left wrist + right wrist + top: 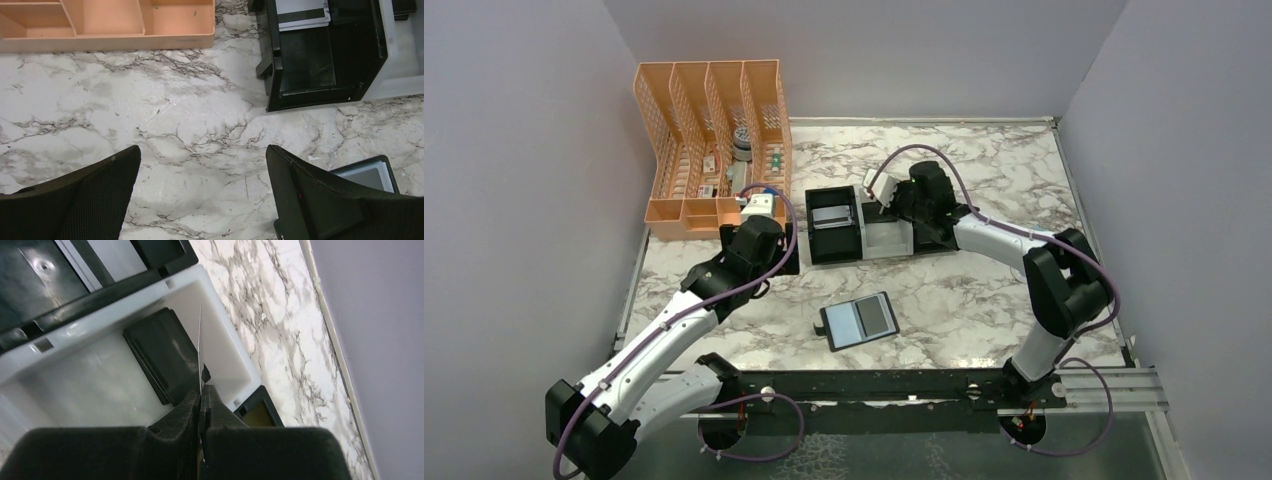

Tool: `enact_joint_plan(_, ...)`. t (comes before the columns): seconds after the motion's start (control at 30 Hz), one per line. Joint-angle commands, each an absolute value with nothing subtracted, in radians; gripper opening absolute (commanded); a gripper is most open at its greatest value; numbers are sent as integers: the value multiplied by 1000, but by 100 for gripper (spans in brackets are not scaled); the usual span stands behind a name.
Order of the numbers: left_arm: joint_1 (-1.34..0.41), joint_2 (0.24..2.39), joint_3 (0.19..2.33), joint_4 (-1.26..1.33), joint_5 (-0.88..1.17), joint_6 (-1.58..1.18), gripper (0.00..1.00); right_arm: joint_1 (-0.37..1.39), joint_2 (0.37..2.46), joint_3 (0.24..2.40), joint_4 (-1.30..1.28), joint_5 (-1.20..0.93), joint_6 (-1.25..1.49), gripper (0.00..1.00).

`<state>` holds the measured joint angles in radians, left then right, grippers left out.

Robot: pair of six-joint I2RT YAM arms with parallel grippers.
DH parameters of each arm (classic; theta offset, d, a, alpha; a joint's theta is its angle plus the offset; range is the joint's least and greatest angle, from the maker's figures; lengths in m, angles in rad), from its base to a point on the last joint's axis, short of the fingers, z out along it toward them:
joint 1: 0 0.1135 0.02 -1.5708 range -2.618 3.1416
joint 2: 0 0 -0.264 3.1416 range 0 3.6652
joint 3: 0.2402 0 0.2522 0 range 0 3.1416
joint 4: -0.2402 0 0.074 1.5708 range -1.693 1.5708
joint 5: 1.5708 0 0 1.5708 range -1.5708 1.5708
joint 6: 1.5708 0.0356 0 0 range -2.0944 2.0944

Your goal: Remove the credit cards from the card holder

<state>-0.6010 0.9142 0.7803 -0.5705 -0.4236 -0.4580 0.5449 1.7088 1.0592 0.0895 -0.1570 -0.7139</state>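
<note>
Right fingers (187, 409) pinch card (200, 345) edge-on; white tray (105, 320) open beneath.

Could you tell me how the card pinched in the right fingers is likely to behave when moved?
The card shows edge-on as a straight line, so it is probably stiff, not floppy. It looks very thin, so likely light. The right fingers pinch only one end, so it may pivot or slip.

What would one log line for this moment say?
right hand: shut on card, over white tray | left hand: open, empty | card holder: open on table
</note>
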Motion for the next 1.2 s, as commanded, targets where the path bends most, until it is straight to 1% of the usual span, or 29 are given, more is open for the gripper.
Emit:
enact_joint_plan(0.0, -592, 921, 770, -581, -464, -457, 99, 546, 1746, 1084, 104, -80, -813, 1)
enact_joint_plan(0.13, -592, 940, 776, -586, -455, -453, 99, 546, 1782, 1091, 128, -95, -847, 1)
enact_joint_plan(0.27, -589, 927, 779, -586, -448, -451, 99, 546, 1828, 1142, 81, -108, -858, 1)
enact_joint_plan(0.6, -582, 908, 773, -586, -456, -454, 99, 546, 1914, 1197, 78, -114, -938, 1)
enact_joint_plan(0.93, -581, 916, 773, -586, -447, -452, 99, 548, 1972, 1213, 69, -111, -1009, 2)
enact_joint_plan(1.03, -581, 914, 772, -587, -447, -452, 99, 548, 1974, 1211, 57, -112, -1013, 5)
enact_joint_plan(1.1, -581, 913, 772, -587, -447, -453, 99, 548, 1966, 1205, 39, -122, -1017, 12)
enact_joint_plan(1.17, -580, 913, 772, -586, -447, -453, 99, 549, 1956, 1203, 21, -128, -1015, 16)
